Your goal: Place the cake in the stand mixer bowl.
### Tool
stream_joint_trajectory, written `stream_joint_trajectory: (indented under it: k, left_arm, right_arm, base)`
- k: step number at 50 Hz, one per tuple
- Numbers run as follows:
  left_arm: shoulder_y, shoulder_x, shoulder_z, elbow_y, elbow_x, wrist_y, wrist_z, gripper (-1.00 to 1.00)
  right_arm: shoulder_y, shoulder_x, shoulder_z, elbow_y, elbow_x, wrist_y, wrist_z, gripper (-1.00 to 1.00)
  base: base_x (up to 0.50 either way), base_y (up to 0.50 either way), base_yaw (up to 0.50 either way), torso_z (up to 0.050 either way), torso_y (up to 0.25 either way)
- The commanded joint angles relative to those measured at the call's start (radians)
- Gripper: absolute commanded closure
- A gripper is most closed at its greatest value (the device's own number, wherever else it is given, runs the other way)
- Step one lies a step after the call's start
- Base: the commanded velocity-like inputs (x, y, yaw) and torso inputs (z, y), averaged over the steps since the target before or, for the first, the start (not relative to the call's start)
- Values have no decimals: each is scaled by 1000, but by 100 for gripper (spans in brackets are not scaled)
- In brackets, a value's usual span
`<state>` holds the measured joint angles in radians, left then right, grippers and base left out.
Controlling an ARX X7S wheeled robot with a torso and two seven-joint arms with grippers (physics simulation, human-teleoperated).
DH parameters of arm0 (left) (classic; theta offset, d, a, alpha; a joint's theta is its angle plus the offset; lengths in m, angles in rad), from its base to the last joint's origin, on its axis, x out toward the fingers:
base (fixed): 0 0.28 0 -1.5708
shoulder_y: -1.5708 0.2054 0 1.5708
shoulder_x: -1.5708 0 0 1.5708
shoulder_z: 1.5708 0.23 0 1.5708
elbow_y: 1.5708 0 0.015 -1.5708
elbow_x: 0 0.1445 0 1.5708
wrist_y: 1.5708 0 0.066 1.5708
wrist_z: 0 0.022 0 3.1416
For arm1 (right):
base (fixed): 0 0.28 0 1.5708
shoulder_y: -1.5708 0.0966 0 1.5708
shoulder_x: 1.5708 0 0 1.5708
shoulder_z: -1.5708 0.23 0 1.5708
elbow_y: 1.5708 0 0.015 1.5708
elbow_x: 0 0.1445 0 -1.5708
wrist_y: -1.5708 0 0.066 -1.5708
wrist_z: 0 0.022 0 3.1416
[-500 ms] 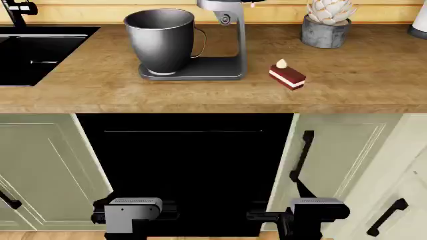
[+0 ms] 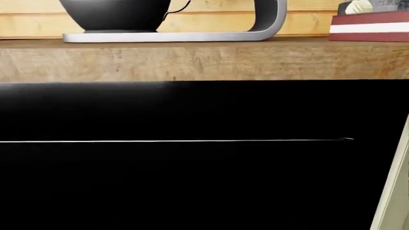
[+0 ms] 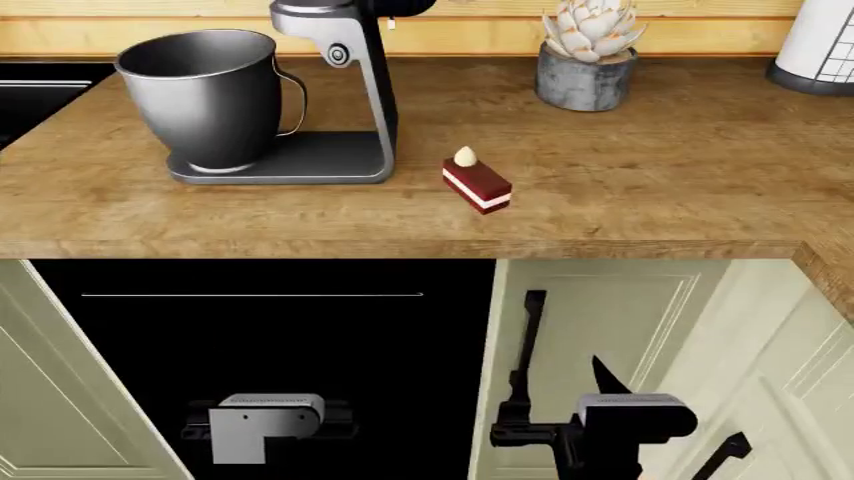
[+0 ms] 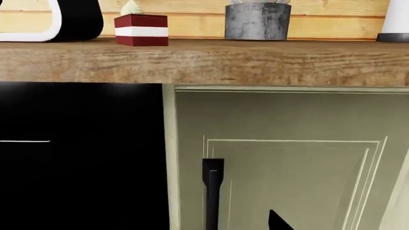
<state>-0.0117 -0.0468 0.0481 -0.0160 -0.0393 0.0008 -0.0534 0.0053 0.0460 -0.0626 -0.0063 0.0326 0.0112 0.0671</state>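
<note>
The cake (image 3: pixel 477 183) is a small red-brown slice with a white stripe and a cream dollop, lying on the wooden counter (image 3: pixel 627 190) just right of the mixer base. It also shows in the left wrist view (image 2: pixel 370 26) and the right wrist view (image 4: pixel 141 29). The stand mixer bowl (image 3: pixel 211 95), large and dark grey with a thin handle, sits on the mixer's base (image 3: pixel 300 160) at the left. Both grippers hang low in front of the cabinets, well below the counter edge: left gripper (image 3: pixel 267 428), right gripper (image 3: pixel 607 400). Their jaws are hidden.
A grey stone pot with a succulent (image 3: pixel 583 75) stands at the back of the counter, a white container (image 3: pixel 817 45) at the far right. A black dishwasher front (image 3: pixel 267 350) and green cabinet doors with black handles (image 3: pixel 531 340) lie below the counter edge.
The head view has shifted right and slightly closer: mixer, bowl and cake now sit further left, and the sink has nearly left the frame. Both arms keep their places in the view.
</note>
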Motion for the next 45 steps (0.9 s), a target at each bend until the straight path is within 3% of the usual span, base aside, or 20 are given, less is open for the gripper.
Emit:
stream_joint_trajectory:
  k: [1,13,16,19,22,24,28,29,31,33,35,36,40,45]
  left_arm:
    - [10,23,-23,25,2,-25,25,-100]
    - [11,-6,9,27,-32,-24,-7,-100]
    - [6,-27,2,187,-35,-93,-22,-100]
    - [-20,-50,-16,391,-60,-226,-34,-100]
    - [-117,-97,-41,676,-91,-496,-54,-100]
    - [-147,-113,-61,763,-105,-551,-57,-100]
    - [-328,-166,-145,1031,-178,-827,-75,-100]
    - [-363,-202,-159,1063,-229,-859,-108,-100]
    - [-413,-473,-129,1063,-529,-762,-408,-100]
    - [-460,-730,-46,1063,-794,-604,-708,-100]
    - [-482,-863,13,1063,-879,-468,-858,-100]
    - [-493,-920,45,1063,-892,-413,-908,-100]
    - [-538,-998,134,1061,-903,-341,-971,-100]
    - [-551,-1020,166,1057,-902,-316,-988,-100]
  right_arm:
    - [-10,-22,22,13,-20,-19,-41,-100]
    - [-8,6,-9,9,13,-16,-9,-100]
    - [11,30,-20,-153,-15,94,5,-100]
    - [59,51,-18,-370,-28,252,11,-100]
    - [181,81,-2,-666,-31,505,3,-100]
    - [249,93,13,-788,-21,642,-5,-100]
    - [450,125,82,-1040,18,916,-21,-100]
    - [481,156,98,-1041,62,914,9,-100]
    - [566,450,87,-1041,362,813,309,-100]
    - [663,750,-37,-1041,662,606,609,-100]
    - [727,1031,-162,-1040,953,434,909,-100]
    - [749,1083,-210,-1040,953,374,1034,-100]
    - [825,1195,-395,-1040,927,230,1118,-100]
    - [849,1215,-462,-1037,905,191,1138,-100]
  base:
    - [0,0,0,0,0]
    - [0,0,0,0,0]
    - [0,0,0,0,0]
    - [0,0,0,0,0]
    - [0,0,0,0,0]
    - [0,0,0,0,0]
    - [0,0,0,0,0]
    - [0,0,0,0,0]
    - [0,0,0,0,0]
    - [0,0,0,0,0]
    - [0,0,0,0,0]
    - [0,0,0,0,0]
    - [0,0,0,0,0]
    - [0,0,0,0,0]
